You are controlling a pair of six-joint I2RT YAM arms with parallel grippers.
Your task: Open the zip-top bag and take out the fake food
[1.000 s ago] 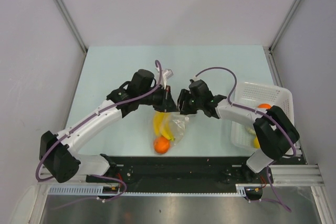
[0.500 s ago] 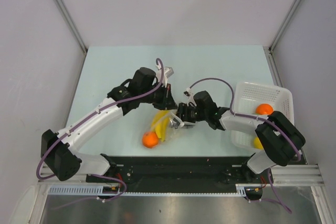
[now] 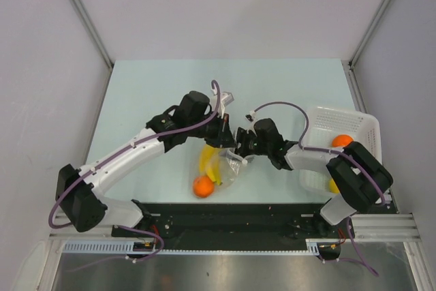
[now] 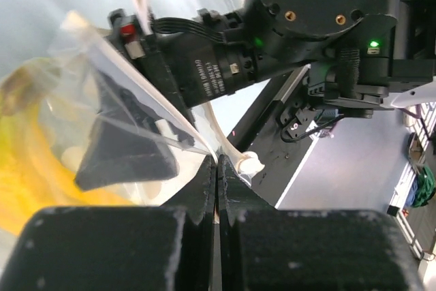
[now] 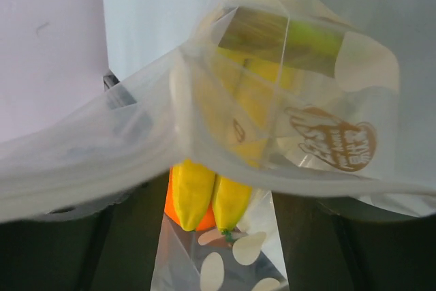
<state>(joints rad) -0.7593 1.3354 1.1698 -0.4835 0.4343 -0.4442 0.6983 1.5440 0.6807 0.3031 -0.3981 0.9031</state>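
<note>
The zip-top bag (image 3: pixel 230 166) hangs crumpled between my two grippers at mid-table. My left gripper (image 3: pixel 227 142) is shut on the bag's upper edge (image 4: pixel 204 146). My right gripper (image 3: pixel 242 146) is right beside it, fingers partly open, with bag film (image 5: pixel 225 110) draped across them. The yellow banana bunch (image 3: pixel 208 161) sits in the bag and shows through the film (image 5: pixel 204 192). A round orange (image 3: pixel 202 186) lies by the bag's lower left corner; I cannot tell whether it is inside. It peeks from behind the banana tips (image 5: pixel 176 217).
A white perforated basket (image 3: pixel 354 122) stands at the right edge, holding another orange (image 3: pixel 343 141) and a yellow fruit (image 3: pixel 332 185). The right arm's forearm lies over the basket's near side. The black base rail runs along the near edge.
My left gripper has shifted right and my right gripper has closed in beside it. The bag swung with them. The orange rolled left, then back to the right.
</note>
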